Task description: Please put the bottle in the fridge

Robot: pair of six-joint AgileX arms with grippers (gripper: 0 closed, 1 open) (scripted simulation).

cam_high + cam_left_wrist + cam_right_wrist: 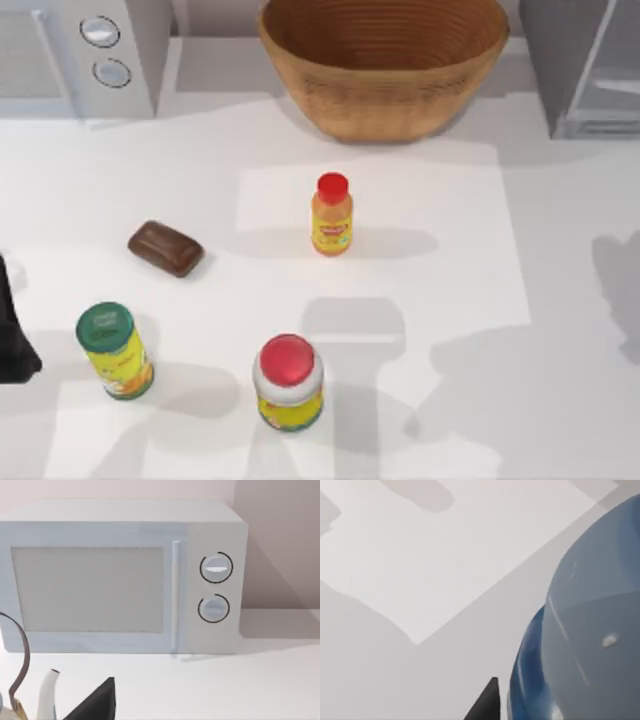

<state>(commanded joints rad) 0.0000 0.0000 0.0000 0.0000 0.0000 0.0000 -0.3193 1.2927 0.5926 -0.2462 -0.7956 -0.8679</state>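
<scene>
surface (560, 300): white, you've got soft shadows all over it
fridge (585, 65): grey, up at 1 o'clock
microwave (75, 55): 11 o'clock, by a pale wall
bottle (580, 645): right up against your right wrist cam, bluish
left arm (15, 330): parked at 9 o'clock
pincer state: can't tell for either

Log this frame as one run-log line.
bottle: close against right wrist camera | fridge: table's far right | left arm: parked, left edge | orange bottle: upright, centre

Kitchen, rendered. On my white counter (560, 300): microwave (125, 575), fridge (585, 65), wicker basket (385, 65), orange bottle (331, 216), two jars (289, 384), a kettle spout (47, 695) by the microwave.
</scene>
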